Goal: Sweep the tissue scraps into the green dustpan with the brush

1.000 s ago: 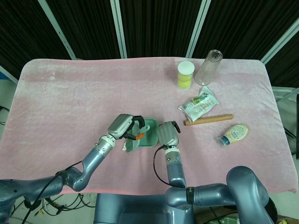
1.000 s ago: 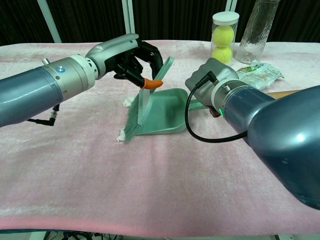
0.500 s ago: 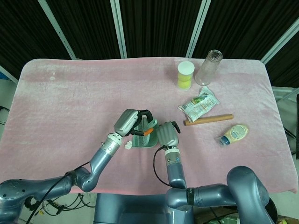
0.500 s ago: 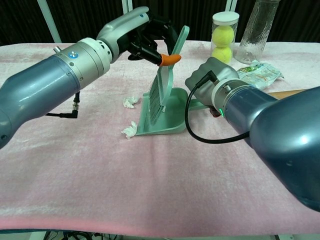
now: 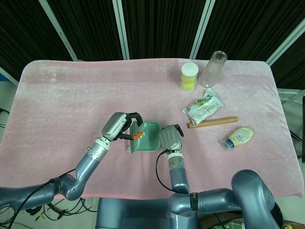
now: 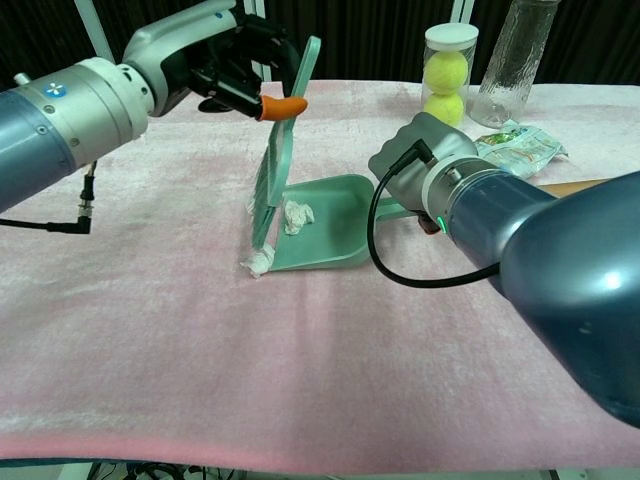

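With the brush (image 6: pixel 275 160) held near-upright in the left hand (image 6: pixel 225 60) fingers, one tissue scrap (image 6: pixel 258 263) lies at its bristle tip, just left of the green dustpan (image 6: pixel 330 235) steadied by the right hand (image 6: pixel 425 150).

Your left hand (image 6: pixel 222 62) is up off the worktop, and its fingers (image 6: pixel 262 47) are curled tight around the brush handle (image 6: pixel 291 108). Your left arm reaches in from the left side. Your right hand (image 6: pixel 430 160) sits low with its fingers wrapped on the dustpan handle (image 6: pixel 396 211).
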Robot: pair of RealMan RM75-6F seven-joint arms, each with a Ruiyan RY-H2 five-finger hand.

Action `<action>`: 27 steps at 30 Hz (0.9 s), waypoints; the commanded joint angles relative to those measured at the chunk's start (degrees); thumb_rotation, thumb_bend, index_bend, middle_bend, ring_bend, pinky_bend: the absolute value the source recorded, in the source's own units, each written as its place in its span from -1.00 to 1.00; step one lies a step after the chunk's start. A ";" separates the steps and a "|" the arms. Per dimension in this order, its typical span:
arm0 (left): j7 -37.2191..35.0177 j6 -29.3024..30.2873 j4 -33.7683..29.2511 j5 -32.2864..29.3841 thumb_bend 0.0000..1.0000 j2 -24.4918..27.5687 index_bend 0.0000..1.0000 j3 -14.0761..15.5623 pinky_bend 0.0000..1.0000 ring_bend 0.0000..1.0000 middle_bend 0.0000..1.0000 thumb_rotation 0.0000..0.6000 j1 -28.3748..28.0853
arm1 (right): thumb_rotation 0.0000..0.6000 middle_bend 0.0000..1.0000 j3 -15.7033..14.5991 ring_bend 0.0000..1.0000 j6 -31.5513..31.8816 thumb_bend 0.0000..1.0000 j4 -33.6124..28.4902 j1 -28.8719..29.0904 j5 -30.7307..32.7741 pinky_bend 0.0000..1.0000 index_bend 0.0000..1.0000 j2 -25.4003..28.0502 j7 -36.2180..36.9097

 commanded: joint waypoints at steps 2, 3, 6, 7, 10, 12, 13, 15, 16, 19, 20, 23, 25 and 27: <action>1.85 0.55 -2.92 -1.03 0.07 2.27 0.54 1.74 0.90 0.72 0.72 1.00 2.12 | 1.00 0.67 -0.16 0.70 -0.26 0.33 -0.16 -0.05 0.22 0.39 0.80 0.13 -0.19; 1.93 0.64 -3.30 -0.97 0.07 2.61 0.54 1.98 0.90 0.72 0.72 1.00 2.40 | 1.00 0.67 -0.30 0.70 -0.49 0.33 -0.27 -0.08 0.28 0.39 0.80 0.24 -0.28; 1.94 0.56 -4.06 -0.62 0.07 3.32 0.54 2.64 0.90 0.72 0.72 1.00 2.92 | 1.00 0.67 -0.69 0.70 -1.53 0.33 -0.81 -0.12 0.54 0.39 0.80 0.89 -0.58; 2.06 0.45 -4.18 -0.41 0.07 3.52 0.54 2.88 0.90 0.72 0.72 1.00 2.99 | 1.00 0.67 -0.79 0.70 -1.97 0.33 -1.09 -0.15 0.61 0.39 0.80 1.21 -0.59; 2.28 0.49 -4.11 0.30 0.07 3.69 0.54 3.31 0.90 0.72 0.72 1.00 3.13 | 1.00 0.68 -0.82 0.70 -2.74 0.33 -1.80 -0.26 0.92 0.39 0.80 2.03 -0.40; 2.25 0.49 -3.92 0.41 0.07 3.57 0.54 3.40 0.90 0.72 0.72 1.00 3.20 | 1.00 0.68 -0.86 0.70 -2.94 0.33 -2.14 -0.25 1.14 0.39 0.80 2.46 -0.40; 2.27 0.43 -3.79 0.40 0.07 3.48 0.54 3.42 0.90 0.72 0.72 1.00 3.21 | 1.00 0.68 -0.88 0.70 -2.97 0.33 -2.27 -0.22 1.26 0.39 0.80 2.61 -0.41; 2.35 0.24 -3.43 0.25 0.07 3.24 0.54 3.49 0.90 0.72 0.72 1.00 3.22 | 1.00 0.67 -0.90 0.70 -3.10 0.33 -2.42 -0.18 1.36 0.39 0.80 2.78 -0.30; 2.50 0.15 -3.16 0.16 0.07 3.07 0.54 3.55 0.90 0.72 0.72 1.00 3.22 | 1.00 0.68 -0.96 0.70 -3.20 0.33 -2.47 -0.17 1.40 0.39 0.80 2.84 -0.23; 2.87 -0.18 -1.95 -0.09 0.07 2.27 0.54 3.89 0.90 0.72 0.72 1.00 3.24 | 1.00 0.68 -1.08 0.70 -3.49 0.33 -2.42 -0.09 1.52 0.39 0.80 2.86 0.03; 2.92 -0.34 -1.63 -0.23 0.07 2.00 0.54 4.01 0.90 0.72 0.72 1.00 3.25 | 1.00 0.68 -1.12 0.70 -3.55 0.33 -2.38 -0.08 1.55 0.39 0.80 2.84 0.08; 3.43 -0.78 0.04 -0.27 0.07 0.68 0.54 4.58 0.90 0.72 0.72 1.00 3.17 | 1.00 0.68 -1.27 0.70 -3.66 0.33 -2.09 -0.02 1.77 0.39 0.80 2.63 0.28; 3.43 -0.95 0.87 -0.31 0.07 -0.24 0.54 4.74 0.90 0.72 0.72 1.00 3.12 | 1.00 0.68 -1.39 0.70 -3.69 0.33 -1.90 0.03 1.78 0.39 0.80 2.49 0.41; 3.67 -0.85 1.90 0.10 0.07 -1.33 0.54 4.97 0.90 0.72 0.72 1.00 3.02 | 1.00 0.67 -1.48 0.70 -3.66 0.33 -1.79 0.09 1.84 0.39 0.80 2.34 0.50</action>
